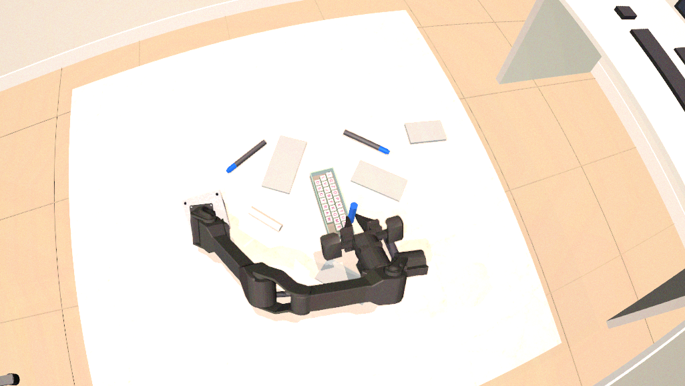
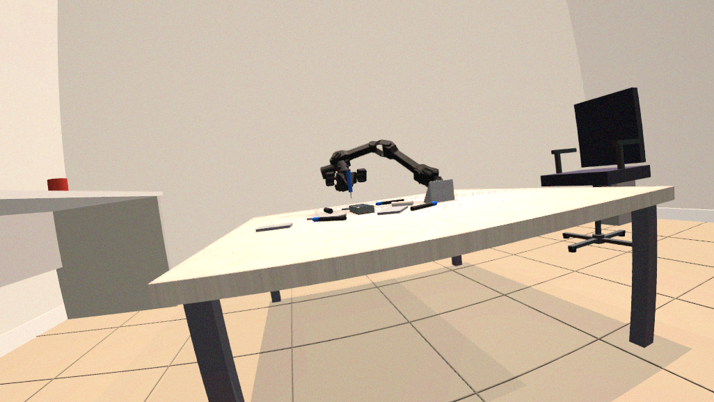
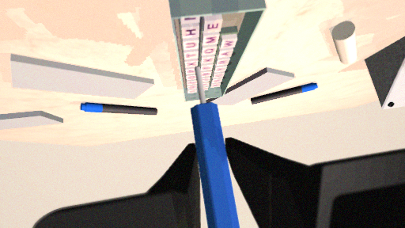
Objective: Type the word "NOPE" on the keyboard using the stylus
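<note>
Ann: Wrist view gives us the drama: the gripper [image 1: 355, 221] [image 2: 346, 182] [image 3: 210, 147] has its fingers clamped on the blue stylus [image 1: 352, 212] [image 2: 349, 180] [image 3: 214, 162], thin tip leading!

Ben: And the exterior view has that tip hanging above the keyboard [image 1: 326, 201] [image 2: 361, 208] [image 3: 246, 53], close to upright, with daylight beneath it. No contact!

Ann: So what trips it up from here?

Ben: Slip, for me. The barrel is smooth-looking and pinched between two narrow fingers; a firm press could swivel it or shove it up through the grip, and then the tip lands off its mark.

Ann: Those keys are packed tight, too! A small sideways error on the way down and O becomes a neighbour.

Ben: N is the worry. It likely opens the word, yet I can't make it out in the wrist view; the near end of the keyboard runs out of the picture, and from the top the gripper covers that end.

Ann: And the housing has a raised rim! Come in low or tilted near the edge, and the tip could catch it and nudge the whole keyboard across the worktop [image 1: 143, 287] [image 2: 310, 244] [image 3: 166, 127].

Ben: Press too softly, and the key may not register!
</note>
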You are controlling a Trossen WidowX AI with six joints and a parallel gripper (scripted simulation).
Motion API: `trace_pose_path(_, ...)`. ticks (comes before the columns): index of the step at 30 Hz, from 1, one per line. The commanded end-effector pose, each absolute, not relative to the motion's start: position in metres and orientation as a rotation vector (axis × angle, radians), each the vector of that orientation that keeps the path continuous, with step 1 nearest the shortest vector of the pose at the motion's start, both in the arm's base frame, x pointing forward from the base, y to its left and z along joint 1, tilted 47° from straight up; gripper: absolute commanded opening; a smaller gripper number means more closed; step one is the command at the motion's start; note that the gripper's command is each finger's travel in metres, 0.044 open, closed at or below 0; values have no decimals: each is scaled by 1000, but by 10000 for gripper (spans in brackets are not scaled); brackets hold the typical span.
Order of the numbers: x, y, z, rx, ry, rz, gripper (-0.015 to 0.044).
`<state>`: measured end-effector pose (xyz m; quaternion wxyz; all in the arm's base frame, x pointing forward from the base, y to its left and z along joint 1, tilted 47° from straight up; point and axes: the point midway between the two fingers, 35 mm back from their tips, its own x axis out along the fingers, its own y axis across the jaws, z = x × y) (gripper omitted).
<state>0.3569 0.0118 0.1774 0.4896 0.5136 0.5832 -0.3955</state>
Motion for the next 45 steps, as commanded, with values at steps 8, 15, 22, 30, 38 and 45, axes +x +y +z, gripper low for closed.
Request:
trace_pose_path(8,358,-5,161,1254,1422,-964,0)
trace_pose_path(15,358,-5,161,1254,1422,-964,0)
trace_pose_path(22,362,-4,161,1253,1422,-964,81)
trace_pose_path(30,363,-7,159,1253,1422,-965,81)
trace_pose_path(38,363,-7,159,1253,1422,-965,81)
trace_pose_path(45,361,-7,159,1253,1422,-965,81)
